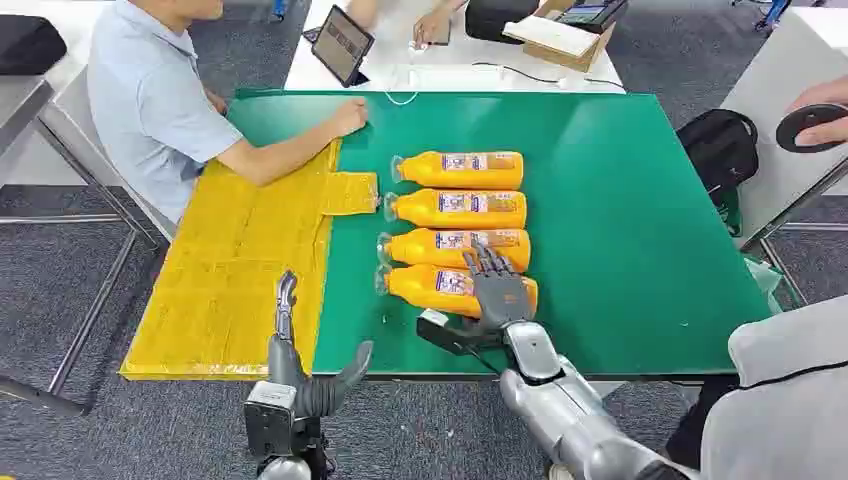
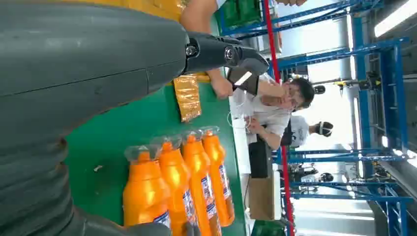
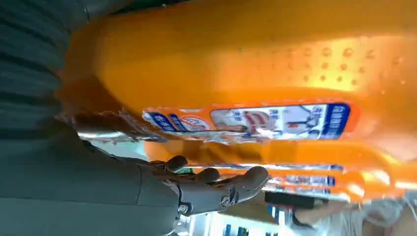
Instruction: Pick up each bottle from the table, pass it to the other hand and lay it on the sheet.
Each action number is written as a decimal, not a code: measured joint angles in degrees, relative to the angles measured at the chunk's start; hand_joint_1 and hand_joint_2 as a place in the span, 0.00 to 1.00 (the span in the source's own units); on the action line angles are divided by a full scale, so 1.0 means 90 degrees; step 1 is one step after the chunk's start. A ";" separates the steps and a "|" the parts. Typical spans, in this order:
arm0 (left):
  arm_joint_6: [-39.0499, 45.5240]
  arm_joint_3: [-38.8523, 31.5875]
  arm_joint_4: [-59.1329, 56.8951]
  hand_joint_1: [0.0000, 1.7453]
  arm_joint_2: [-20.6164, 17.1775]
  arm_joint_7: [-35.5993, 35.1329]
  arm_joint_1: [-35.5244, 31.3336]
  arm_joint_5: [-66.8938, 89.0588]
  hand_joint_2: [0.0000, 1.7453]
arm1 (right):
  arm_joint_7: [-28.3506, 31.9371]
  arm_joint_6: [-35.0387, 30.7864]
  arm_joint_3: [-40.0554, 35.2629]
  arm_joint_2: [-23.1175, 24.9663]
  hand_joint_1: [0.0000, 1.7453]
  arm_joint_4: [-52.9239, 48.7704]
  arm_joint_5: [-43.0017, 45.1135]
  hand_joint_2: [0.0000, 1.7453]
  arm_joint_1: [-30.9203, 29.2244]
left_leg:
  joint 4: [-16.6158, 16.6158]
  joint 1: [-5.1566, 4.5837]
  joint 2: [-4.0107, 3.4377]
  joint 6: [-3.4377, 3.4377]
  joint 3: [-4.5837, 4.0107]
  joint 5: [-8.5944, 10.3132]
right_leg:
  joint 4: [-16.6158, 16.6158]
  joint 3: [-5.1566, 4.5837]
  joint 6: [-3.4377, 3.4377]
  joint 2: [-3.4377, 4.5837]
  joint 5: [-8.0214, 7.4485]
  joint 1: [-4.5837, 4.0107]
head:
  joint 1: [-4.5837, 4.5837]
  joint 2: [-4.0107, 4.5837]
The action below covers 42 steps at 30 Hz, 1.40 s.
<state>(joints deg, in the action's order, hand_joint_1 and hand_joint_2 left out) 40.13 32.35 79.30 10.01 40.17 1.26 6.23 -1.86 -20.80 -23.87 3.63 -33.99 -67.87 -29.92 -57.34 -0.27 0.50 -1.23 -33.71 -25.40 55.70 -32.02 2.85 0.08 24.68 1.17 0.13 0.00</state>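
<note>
My right robot hand (image 1: 497,292) lies palm-down over the nearest bottle (image 1: 432,286), fingers (image 1: 489,262) stretched across its body toward the next bottle (image 1: 452,246); my thumb sticks out to the near side. In the right wrist view the orange body and its blue-and-white label (image 3: 255,120) sit right against my palm, with my fingertips (image 3: 255,176) curling past the far side. I cannot tell whether the fingers truly grip it or only rest on it.

My left robot hand (image 1: 300,375) hangs at the near edge of the tabletop (image 1: 620,210), held upright with the fingers (image 1: 286,300) pointing away from me and the thumb spread out to the side; it holds nothing.

Four orange bottles lie on their sides in a row on the green surface, touching or nearly so, clear caps pointing toward the yellow sheet (image 1: 230,280). All look full of orange liquid. The sheet covers the left part of the tabletop, and a person's forearm (image 1: 300,150) rests on its far end.
</note>
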 measured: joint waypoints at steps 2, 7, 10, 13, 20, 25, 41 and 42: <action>0.0000 -0.0015 0.0027 0.00 -0.0002 0.0002 0.0035 0.0066 1.00 | -0.0111 0.0268 -0.0082 0.0031 0.00 0.0063 -0.0029 1.00 -0.0102 | 0.0001 0.0000 -0.0002 0.0000 0.0015 -0.0001 | -0.0001 0.0013 0.0000 0.0000 0.0000 0.0000 | 0.0002 0.0000; 0.0000 -0.0037 0.0078 0.00 0.0017 0.0002 0.0122 0.0175 1.00 | -0.0172 0.0368 -0.0214 0.0063 0.95 0.0160 -0.0041 1.00 -0.0203 | 0.0001 -0.0001 0.0000 -0.0002 0.0026 0.0002 | -0.0001 0.0025 0.0000 0.0000 -0.0002 0.0001 | 0.0002 0.0000; 0.0000 -0.0076 0.0085 0.00 0.0017 0.0000 0.0156 0.0238 1.00 | -0.0172 0.0492 -0.0284 0.0083 0.96 0.0201 -0.0044 1.00 -0.0202 | 0.0000 -0.0002 -0.0002 -0.0003 0.0031 0.0003 | -0.0001 0.0029 0.0002 0.0000 -0.0005 0.0001 | 0.0002 0.0000; -0.0005 -0.0139 0.0112 0.00 0.0017 0.0000 0.0182 0.0304 1.00 | -0.0223 0.0694 -0.0333 0.0102 0.97 0.0238 -0.0010 1.00 -0.0173 | 0.0000 -0.0001 -0.0002 -0.0002 0.0033 0.0003 | -0.0001 0.0031 0.0002 0.0000 -0.0005 0.0001 | 0.0000 0.0000; -0.0012 -0.0246 0.0214 0.00 0.0010 -0.0010 0.0283 0.0403 1.00 | -0.0301 0.0735 -0.0364 0.0109 0.94 0.0301 0.0267 1.00 -0.0143 | 0.0000 0.0000 -0.0001 -0.0001 0.0048 0.0001 | -0.0002 0.0039 0.0002 0.0000 -0.0004 0.0000 | 0.0002 0.0000; 0.0000 -0.0311 0.0296 0.00 -0.0002 -0.0095 0.0361 0.0491 1.00 | -0.0328 0.0679 -0.0362 0.0066 0.93 0.0301 0.0430 1.00 -0.0073 | 0.0002 0.0000 0.0001 0.0000 0.0073 -0.0012 | -0.0006 0.0005 0.0000 0.0000 0.0006 0.0000 | 0.0002 0.0000; -0.0490 -0.0791 0.0551 0.00 -0.0070 -0.0662 0.0641 -0.1768 1.00 | 0.2502 0.0087 0.0680 0.0230 0.99 -0.1127 0.3989 1.00 0.1115 | 0.0006 0.0020 -0.0074 0.0017 0.0184 -0.0076 | -0.0021 0.0126 -0.0020 0.0097 0.0018 -0.0026 | 0.0002 0.0000; -0.0571 -0.0846 0.0551 0.00 -0.0073 -0.0763 0.0653 -0.1978 1.00 | 0.2526 0.0055 0.0729 0.0260 0.99 -0.1374 0.4205 1.00 0.1270 | 0.0006 0.0023 -0.0068 0.0021 0.0178 -0.0071 | -0.0021 0.0119 -0.0020 0.0095 0.0018 -0.0031 | 0.0000 0.0000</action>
<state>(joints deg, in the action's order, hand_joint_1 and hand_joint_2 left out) 34.99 24.74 84.26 9.35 33.31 7.14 -11.57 20.87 -20.31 -17.31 5.97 -46.35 -30.02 -18.49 -57.28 -0.06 -0.11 -1.04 -32.11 -26.03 55.52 -30.95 2.67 0.93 24.85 0.89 0.13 0.00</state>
